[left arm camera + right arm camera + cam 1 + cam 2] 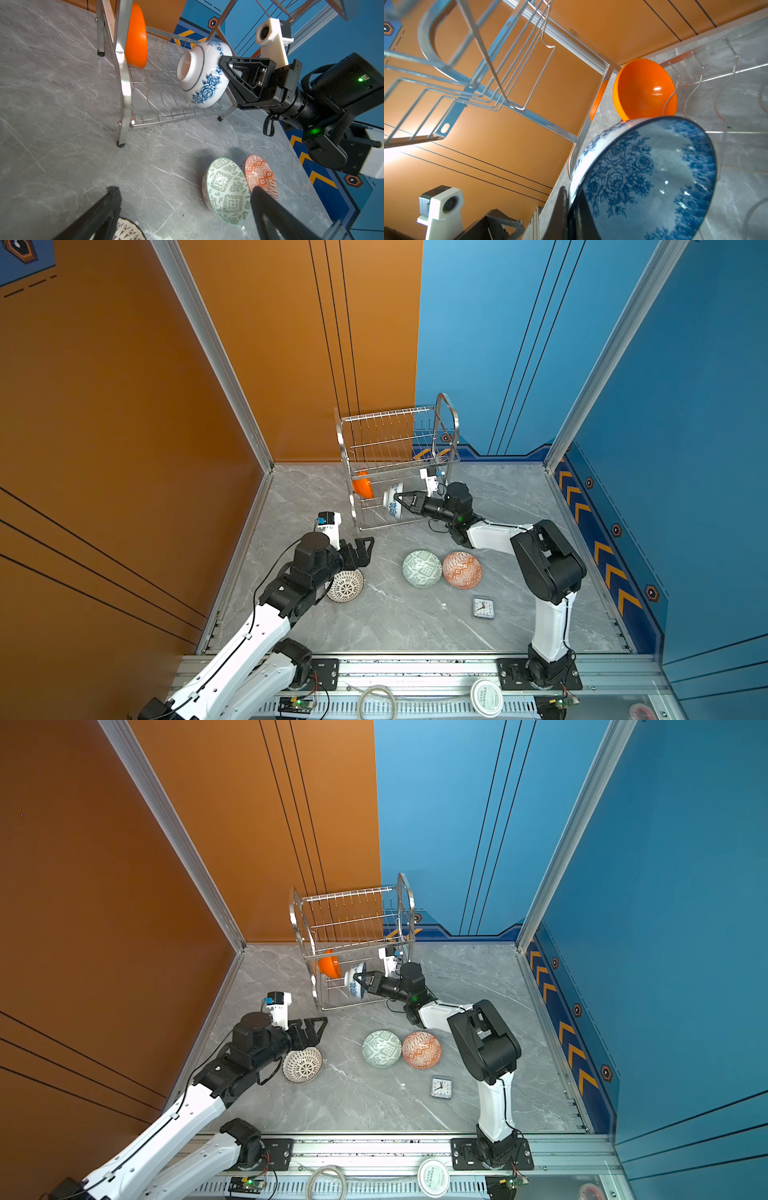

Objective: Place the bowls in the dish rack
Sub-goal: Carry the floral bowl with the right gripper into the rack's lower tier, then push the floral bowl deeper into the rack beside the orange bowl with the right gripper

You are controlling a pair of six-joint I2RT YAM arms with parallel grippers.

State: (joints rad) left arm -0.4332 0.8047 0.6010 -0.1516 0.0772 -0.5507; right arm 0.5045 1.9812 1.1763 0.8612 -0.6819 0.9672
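The dish rack (386, 414) (353, 892) stands at the back of the table. A plain orange bowl (361, 488) (643, 89) leans on edge in its lower shelf. My right gripper (397, 498) (569, 193) is shut on the rim of a white bowl with blue flowers (390, 499) (204, 74), holding it on edge over the lower shelf (166, 99). My left gripper (368, 547) (184, 189) hangs open and empty above the table, beside a black lattice bowl (347, 585). A green-patterned bowl (422, 568) and an orange-red one (462, 569) sit side by side mid-table.
A small square clock (484, 608) lies in front of the orange-red bowl. A flat white lid (486, 697) and a cable coil (377, 701) rest on the front rail. Orange and blue walls close in the marble table (374, 626).
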